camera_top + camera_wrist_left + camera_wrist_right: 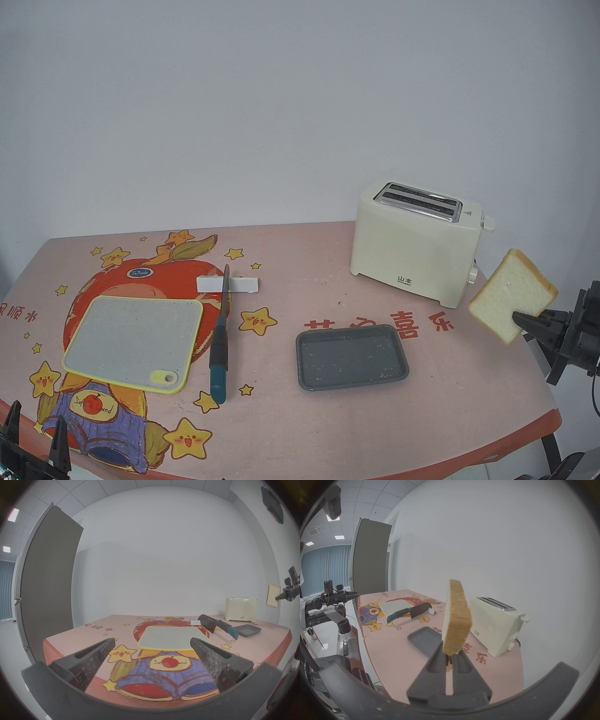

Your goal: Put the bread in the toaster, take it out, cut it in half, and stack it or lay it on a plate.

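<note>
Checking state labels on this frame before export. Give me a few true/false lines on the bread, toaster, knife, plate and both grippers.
1. The right gripper holds the bread in the air beside the toaster. True.
2. A slice sits in the toaster's slots. False: both slots look empty.
3. The left gripper is open and holds nothing. True.
4. The knife lies on the cutting board. False: it lies beside the board, its blade across a white rest.
5. The grey plate holds two bread halves. False: there is no bread on it.
</note>
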Robot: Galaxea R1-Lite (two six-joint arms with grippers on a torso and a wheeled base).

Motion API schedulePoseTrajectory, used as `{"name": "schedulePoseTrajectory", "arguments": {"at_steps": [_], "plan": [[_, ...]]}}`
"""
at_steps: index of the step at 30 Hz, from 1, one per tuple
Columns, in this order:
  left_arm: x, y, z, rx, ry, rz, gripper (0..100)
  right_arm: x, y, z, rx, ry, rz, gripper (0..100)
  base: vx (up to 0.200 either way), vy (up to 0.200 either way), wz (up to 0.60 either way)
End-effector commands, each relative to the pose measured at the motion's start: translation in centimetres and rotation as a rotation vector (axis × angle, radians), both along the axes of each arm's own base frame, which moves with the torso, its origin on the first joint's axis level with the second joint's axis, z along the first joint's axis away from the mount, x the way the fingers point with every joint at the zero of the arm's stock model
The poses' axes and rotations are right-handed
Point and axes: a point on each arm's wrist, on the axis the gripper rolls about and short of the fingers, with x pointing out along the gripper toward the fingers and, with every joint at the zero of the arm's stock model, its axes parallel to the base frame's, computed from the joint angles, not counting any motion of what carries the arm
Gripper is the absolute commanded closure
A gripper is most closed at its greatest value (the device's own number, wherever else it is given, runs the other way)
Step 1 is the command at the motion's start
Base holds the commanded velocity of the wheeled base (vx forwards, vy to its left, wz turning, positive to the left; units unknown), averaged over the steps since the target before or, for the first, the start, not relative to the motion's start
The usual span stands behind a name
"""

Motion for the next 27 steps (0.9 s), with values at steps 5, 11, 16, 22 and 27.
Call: {"name": "schedulePoseTrajectory", "arguments": {"at_steps": [5,11,16,22,27], "plan": [[0.1,0.0,-0.5,-0.002,0.010,0.001,0,0.1,0.1,0.4,0.010,-0.023,0.004,100,0.000,0.000,0.00],[0.1,0.0,-0.5,0.000,0.012,0.001,0,-0.1,0.0,0.1,0.010,-0.014,0.003,100,0.000,0.000,0.00],[0.1,0.0,-0.5,0.000,0.012,-0.001,0,0.2,0.0,0.4,0.008,-0.020,-0.005,100,0.000,0.000,0.00],[0.1,0.0,-0.5,0.000,0.010,-0.001,0,0.7,0.2,0.9,-0.004,-0.038,-0.053,100,0.000,0.000,0.00],[0.1,0.0,-0.5,0.000,0.012,-0.001,0,0.7,0.1,1.2,0.016,-0.064,-0.056,100,0.000,0.000,0.00]]}}
